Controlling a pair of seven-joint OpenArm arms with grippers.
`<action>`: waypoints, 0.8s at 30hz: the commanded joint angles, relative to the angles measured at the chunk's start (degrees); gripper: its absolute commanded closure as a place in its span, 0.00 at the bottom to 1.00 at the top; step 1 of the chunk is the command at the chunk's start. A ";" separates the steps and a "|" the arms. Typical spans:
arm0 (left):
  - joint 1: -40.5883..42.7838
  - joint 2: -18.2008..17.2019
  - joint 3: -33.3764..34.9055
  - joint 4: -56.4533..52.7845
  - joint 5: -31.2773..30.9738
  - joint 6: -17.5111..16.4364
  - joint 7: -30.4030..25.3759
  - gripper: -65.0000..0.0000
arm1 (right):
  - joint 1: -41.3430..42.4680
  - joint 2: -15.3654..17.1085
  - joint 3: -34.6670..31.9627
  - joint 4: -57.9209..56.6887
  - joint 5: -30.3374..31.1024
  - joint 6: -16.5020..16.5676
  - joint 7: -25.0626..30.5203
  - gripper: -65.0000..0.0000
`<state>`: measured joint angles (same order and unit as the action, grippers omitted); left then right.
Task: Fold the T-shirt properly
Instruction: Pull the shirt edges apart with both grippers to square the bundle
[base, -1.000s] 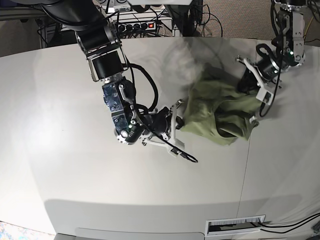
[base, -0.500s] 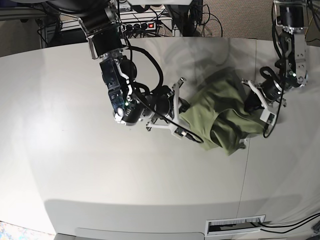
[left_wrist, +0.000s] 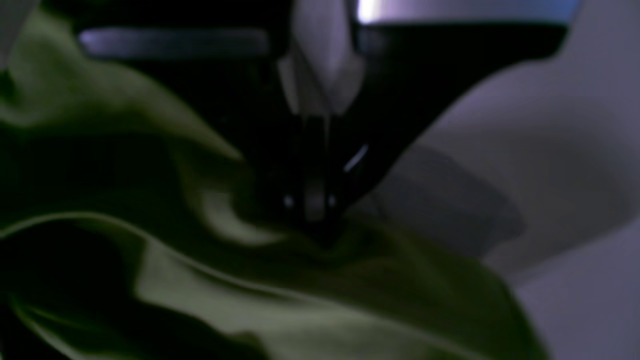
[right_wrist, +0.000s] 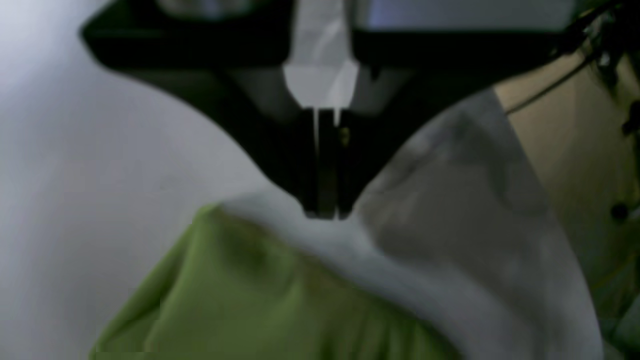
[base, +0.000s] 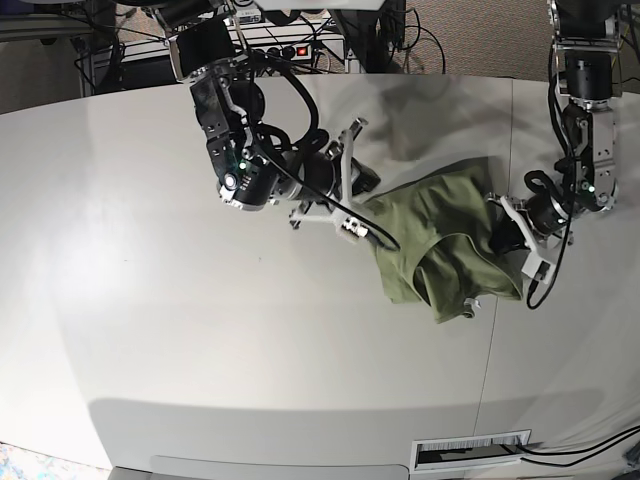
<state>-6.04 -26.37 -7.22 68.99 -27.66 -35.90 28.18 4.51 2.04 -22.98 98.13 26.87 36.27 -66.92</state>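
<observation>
In the left wrist view, the left tool is clenched on a fold of the olive T-shirt, which bunches in loose waves below it. In the right wrist view, the right tool has its jaws pressed together at the shirt's edge; whether cloth is pinched between them I cannot tell. In the base view, one T-shirt lies crumpled on the grey worktop between two arms, so I judge folding barely begun: spreading flat and every fold remain.

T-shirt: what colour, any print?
Plain olive green, no print visible on the T-shirt. Base view shows it best; both wrist views are blurred.
</observation>
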 joint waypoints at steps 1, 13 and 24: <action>-0.98 -0.76 0.28 0.52 0.04 -0.37 0.33 1.00 | 1.60 -0.28 0.48 1.86 -0.02 0.35 3.26 1.00; -3.21 -0.70 10.05 0.52 5.05 0.02 -2.73 1.00 | 8.66 -1.14 0.98 -0.42 -6.62 0.17 11.17 1.00; -9.05 -2.84 12.96 0.66 9.70 3.06 -1.29 1.00 | 12.00 -1.38 8.13 -7.06 -7.93 0.11 11.13 1.00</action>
<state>-13.91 -28.12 6.07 68.97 -17.63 -33.21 27.49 15.35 0.93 -14.83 90.21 17.98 36.05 -57.25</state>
